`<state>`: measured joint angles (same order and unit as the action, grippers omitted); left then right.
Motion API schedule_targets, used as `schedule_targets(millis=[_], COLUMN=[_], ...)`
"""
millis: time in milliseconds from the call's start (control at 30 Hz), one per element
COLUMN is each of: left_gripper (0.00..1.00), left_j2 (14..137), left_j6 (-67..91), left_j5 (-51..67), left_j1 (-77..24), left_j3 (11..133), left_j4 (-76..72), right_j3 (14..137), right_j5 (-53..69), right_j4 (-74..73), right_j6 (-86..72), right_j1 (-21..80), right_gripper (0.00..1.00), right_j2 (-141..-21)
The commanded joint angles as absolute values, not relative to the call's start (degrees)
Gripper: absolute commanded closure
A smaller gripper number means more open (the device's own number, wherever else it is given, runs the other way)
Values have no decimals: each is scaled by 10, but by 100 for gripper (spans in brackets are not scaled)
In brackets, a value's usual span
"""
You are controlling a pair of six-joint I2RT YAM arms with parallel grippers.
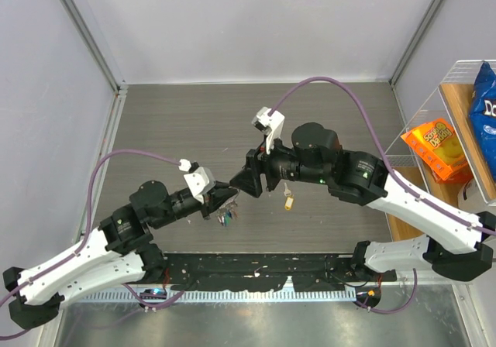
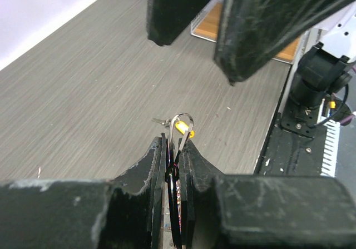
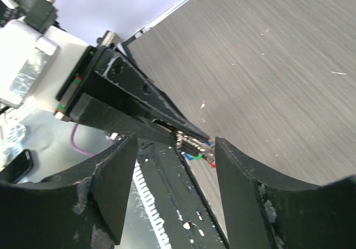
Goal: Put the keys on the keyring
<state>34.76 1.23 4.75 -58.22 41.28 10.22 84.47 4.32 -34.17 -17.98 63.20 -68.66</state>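
**A:** Where is everything?

**B:** The left gripper [image 2: 173, 147] is clamped on the keyring [image 2: 179, 115], edge-on, with the top arc of the wire poking out past its fingertips. A bunch of keys [image 3: 196, 155] with blue, green and red heads hangs just below that grip. The yellow key [image 1: 288, 202] lies flat on the table [image 1: 178, 115], to the right of the ring and a little beyond it, touching neither arm.

**A:** And the other arm?

**B:** The right gripper [image 3: 177, 142] hangs right in front of the left one, jaws spread, nothing between them.

**A:** So the right gripper takes the ring next, and the yellow key comes later. How do you expect it to behave?

**B:** Light and stiff, I'd say. It won't bend, but it can skate across the tabletop or twist in the pads. It lies flat, so there's little height to catch.

**A:** Where should it be gripped?

**B:** On the plastic head, across its flat faces. That should offer more friction than the bare blade. The hole has to stay uncovered, though, and from here I can't make out where it sits.

**A:** The ring?

**B:** Thin springy wire, and smooth, so it may swivel in the pinch if pushed sideways. The hanging keys add a little swinging weight. The left grip looks sound as it is, low on the ring with the arc exposed.
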Motion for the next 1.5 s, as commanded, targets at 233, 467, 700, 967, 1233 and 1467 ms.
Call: schedule_targets(millis=[233, 467, 700, 967, 1233, 1467], left_gripper=[100, 100, 100, 100, 100, 100], left_j2=[322, 312, 311, 313, 314, 314], left_j6=[-8, -4, -4, -4, -4, -4], left_j5=[-2, 18, 25, 25, 26, 27], left_j1=[-581, -581, -581, -581, -581, -581], left_j3=[397, 394, 396, 394, 394, 394], left_j4=[13, 4, 4, 4, 4, 4], right_j3=[825, 805, 795, 788, 782, 779], right_j5=[161, 185, 202, 207, 205, 202], right_j4=[-281, -248, -223, -210, -198, -192], right_j6=[-222, -223, -217, -213, -207, -207], right_j1=[593, 586, 586, 586, 586, 586], right_gripper=[46, 50, 59, 68, 72, 82], right_j2=[-707, -707, -706, -708, -699, -694])
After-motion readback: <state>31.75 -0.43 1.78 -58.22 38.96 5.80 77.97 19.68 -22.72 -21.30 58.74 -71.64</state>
